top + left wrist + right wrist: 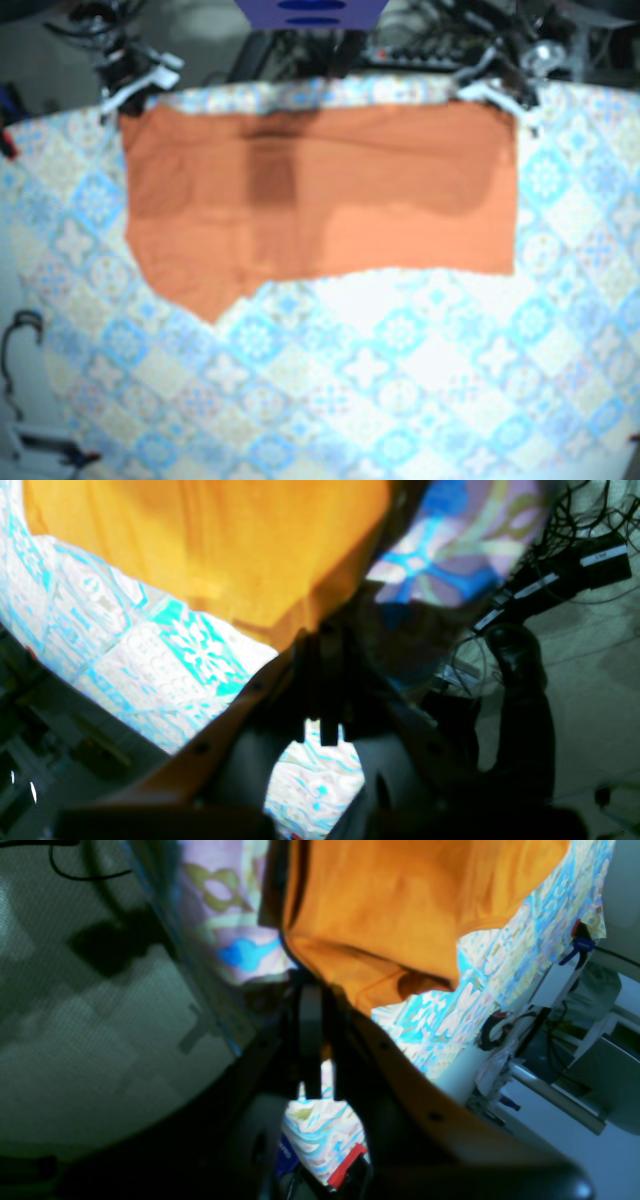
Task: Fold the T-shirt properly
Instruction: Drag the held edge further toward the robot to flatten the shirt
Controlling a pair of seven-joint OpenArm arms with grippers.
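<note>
Gripping the far corners of the shirt (pixel 320 190), both of my pincers sit at the far edge of the table, well apart from each other. My left pincer (pixel 320 640) has its fingers (pixel 327 690) drawn together with almost no gap, and the orange cloth runs straight into their tips. My right pincer (pixel 312 985) is closed in the same way on the opposite corner. From above, the shirt lies spread flat as a wide band on the patterned tablecloth (pixel 380 370), along the far side. Its near edge runs roughly straight under my left arm and drops to a point under my right arm. Both wrist views are blurred. Dark cables (pixel 565 510) lie on the floor beyond the table edge.
</note>
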